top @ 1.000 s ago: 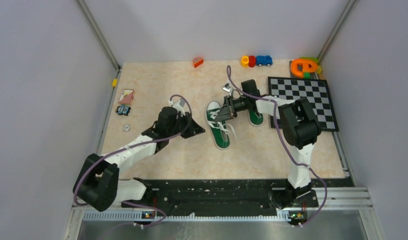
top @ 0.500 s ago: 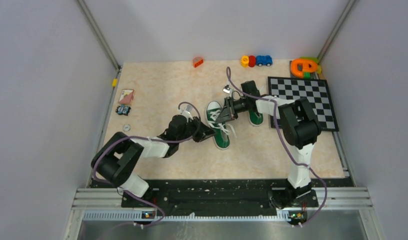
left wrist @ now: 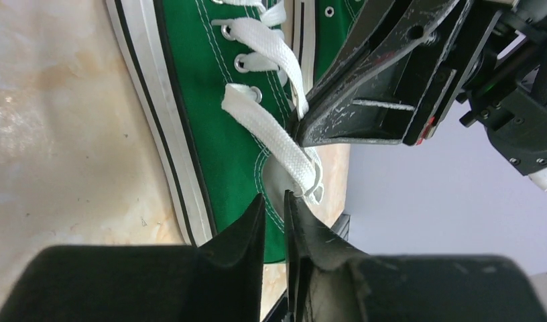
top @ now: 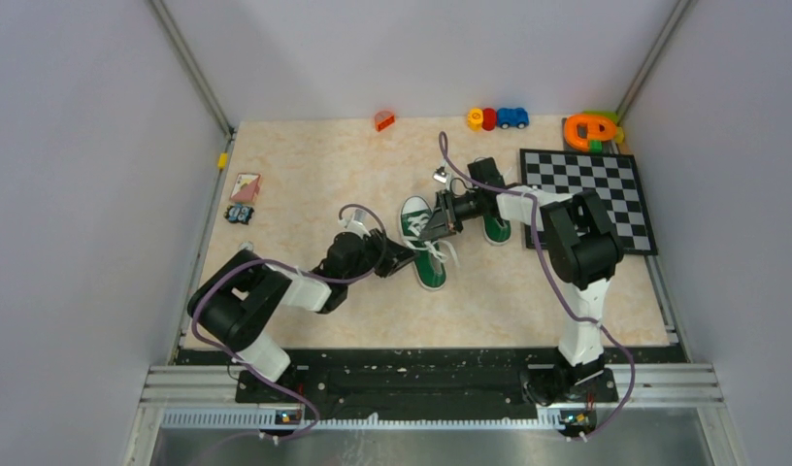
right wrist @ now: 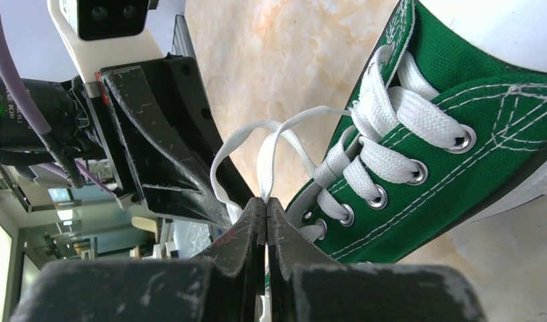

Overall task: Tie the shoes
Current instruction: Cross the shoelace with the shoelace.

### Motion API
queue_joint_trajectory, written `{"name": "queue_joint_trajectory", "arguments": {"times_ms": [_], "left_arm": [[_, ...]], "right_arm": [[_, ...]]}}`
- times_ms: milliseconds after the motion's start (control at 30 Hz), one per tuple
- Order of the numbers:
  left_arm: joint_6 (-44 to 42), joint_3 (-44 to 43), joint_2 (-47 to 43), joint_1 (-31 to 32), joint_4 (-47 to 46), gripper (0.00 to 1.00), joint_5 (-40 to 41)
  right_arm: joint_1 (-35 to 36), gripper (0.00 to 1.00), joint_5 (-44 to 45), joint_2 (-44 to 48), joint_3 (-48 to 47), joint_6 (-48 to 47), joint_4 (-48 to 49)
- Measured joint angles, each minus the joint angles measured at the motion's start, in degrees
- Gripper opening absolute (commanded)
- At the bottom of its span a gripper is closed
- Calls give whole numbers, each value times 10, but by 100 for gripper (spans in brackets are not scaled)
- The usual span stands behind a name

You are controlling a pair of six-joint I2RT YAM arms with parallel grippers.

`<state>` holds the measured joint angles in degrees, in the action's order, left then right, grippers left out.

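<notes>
Two dark green sneakers with white laces lie mid-table. The left shoe is in plain view; the right shoe is partly under my right arm. My right gripper is shut on a white lace of the left shoe and holds it slack above the eyelets, jaws pressed together. My left gripper sits at the shoe's left side near the heel opening. Its jaws stand almost together with nothing between them, and a loose lace end lies just beyond one fingertip.
A checkerboard lies at the right. Toys line the back edge: an orange block, a yellow-red-blue set and an orange-green toy. Cards and a washer lie at the left.
My left arm has swung right and forward, bringing its gripper from left of the shoe up against the shoe's side. My right gripper has held still on the lace.
</notes>
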<state>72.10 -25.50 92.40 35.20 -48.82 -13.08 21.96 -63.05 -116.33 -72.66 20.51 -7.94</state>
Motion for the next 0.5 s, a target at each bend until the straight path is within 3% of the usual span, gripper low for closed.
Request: {"name": "queue_joint_trajectory", "arguments": {"times_ms": [333, 500], "left_arm": [[3, 23, 9, -7, -26, 11, 21], [3, 23, 29, -7, -40, 17, 22]], "right_arm": [[0, 0, 0, 0, 0, -2, -3], [0, 0, 0, 0, 0, -4, -3]]}}
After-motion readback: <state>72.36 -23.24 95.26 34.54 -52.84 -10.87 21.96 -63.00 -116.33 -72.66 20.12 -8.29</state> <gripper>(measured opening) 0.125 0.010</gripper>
